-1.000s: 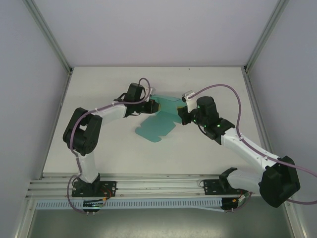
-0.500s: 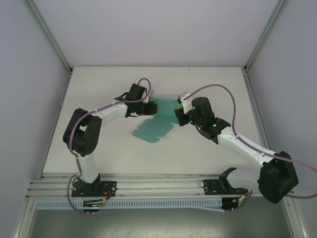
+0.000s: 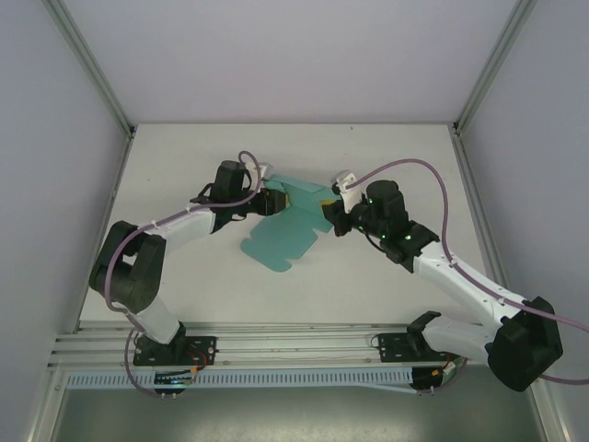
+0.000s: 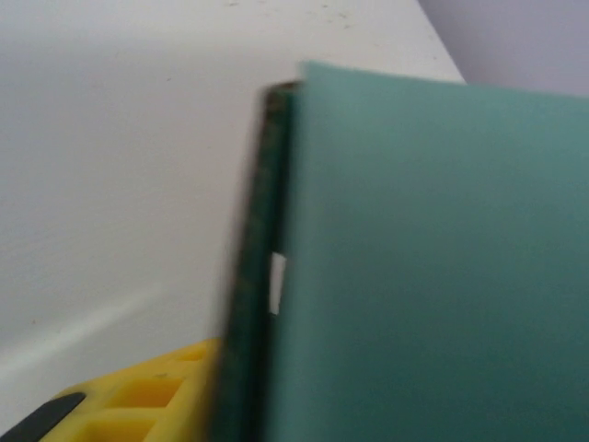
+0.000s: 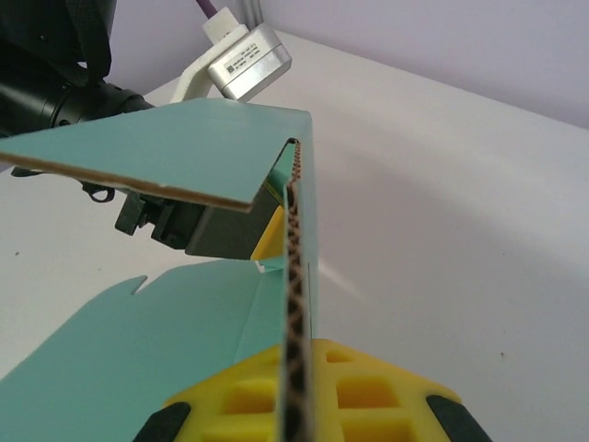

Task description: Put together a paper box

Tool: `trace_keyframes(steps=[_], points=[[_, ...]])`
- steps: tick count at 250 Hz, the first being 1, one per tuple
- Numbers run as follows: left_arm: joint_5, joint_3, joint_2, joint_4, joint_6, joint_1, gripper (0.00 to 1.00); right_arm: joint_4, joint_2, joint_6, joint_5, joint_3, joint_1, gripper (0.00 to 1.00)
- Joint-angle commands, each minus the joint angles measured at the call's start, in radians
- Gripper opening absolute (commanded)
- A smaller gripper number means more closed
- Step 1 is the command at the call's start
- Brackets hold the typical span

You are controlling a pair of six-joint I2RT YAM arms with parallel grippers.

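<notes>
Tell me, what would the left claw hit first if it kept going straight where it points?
Most likely the paper box: its raised teal panel stands right in front of the left gripper, apparently almost touching, though exact depth is unclear.

The printed label on the silver module is too small to read.
</notes>
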Motion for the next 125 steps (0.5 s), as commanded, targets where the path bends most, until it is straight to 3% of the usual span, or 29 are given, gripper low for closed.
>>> trace_keyframes(steps=[1,36,66,94,110,125], points=[[0.037,-0.012,-0.041,0.096,0.029,0.012,0.43,-0.037,0.000,-0.010,-0.060,0.029,-0.001,0.00],[-0.025,-0.002,-0.045,0.078,0.041,0.014,0.40,-0.028,0.005,-0.008,-0.076,0.026,-0.001,0.00],[-0.044,0.000,-0.042,0.064,0.045,0.019,0.24,-0.040,0.003,-0.008,-0.058,0.031,-0.003,0.00],[-0.042,-0.016,-0.039,0.069,0.043,0.021,0.24,-0.046,-0.002,-0.004,-0.060,0.034,-0.011,0.00],[-0.056,-0.017,-0.033,0.065,0.040,0.022,0.17,-0.044,-0.006,-0.002,-0.072,0.033,-0.013,0.00],[-0.072,-0.013,-0.024,0.059,0.037,0.023,0.17,-0.039,-0.008,0.000,-0.095,0.031,-0.014,0.00]])
